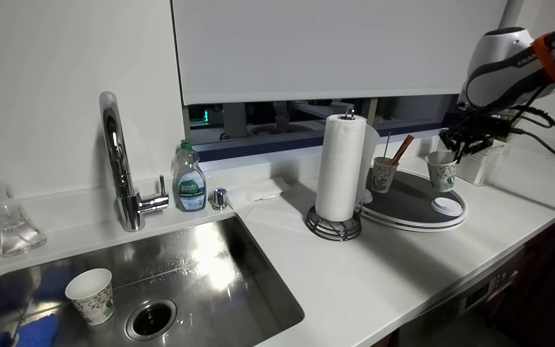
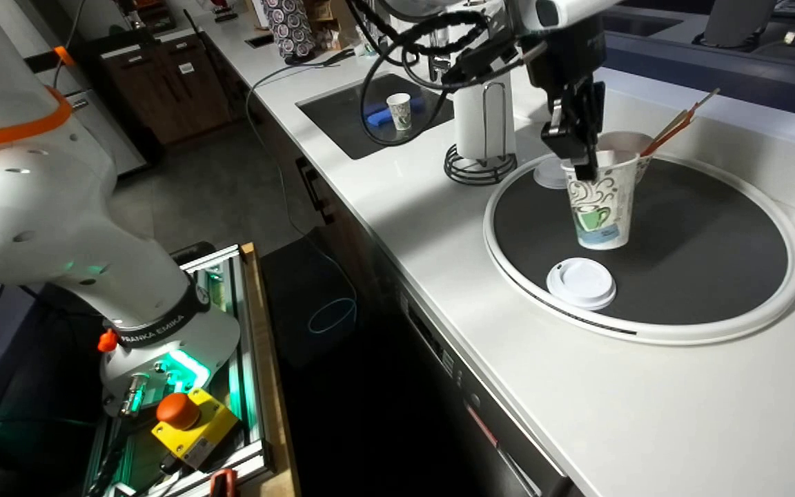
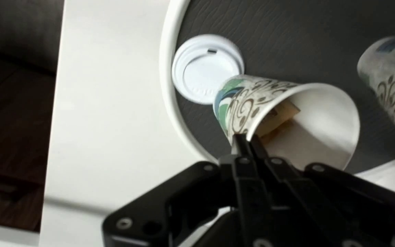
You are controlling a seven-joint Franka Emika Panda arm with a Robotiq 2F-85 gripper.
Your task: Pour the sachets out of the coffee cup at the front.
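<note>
The coffee cup is a white paper cup (image 1: 441, 176) with a swirl and green mug print; it also shows in an exterior view (image 2: 603, 200) and the wrist view (image 3: 249, 103). It is about upright over the grey round tray (image 2: 729, 241); I cannot tell if its base touches. Tan sachets (image 3: 278, 118) lie inside it. My gripper (image 3: 250, 139) is shut on the cup's rim, one finger inside and one outside; it also shows in both exterior views (image 1: 459, 152) (image 2: 587, 155). No mug with a side handle shows.
A white lid (image 2: 582, 283) lies on the tray near the cup, another lid (image 2: 551, 172) farther along. A similar cup (image 1: 383, 176) with stirrers stands behind. A paper towel roll (image 1: 342, 168) stands beside the tray. A paper cup (image 1: 92, 296) stands in the sink (image 1: 200, 289).
</note>
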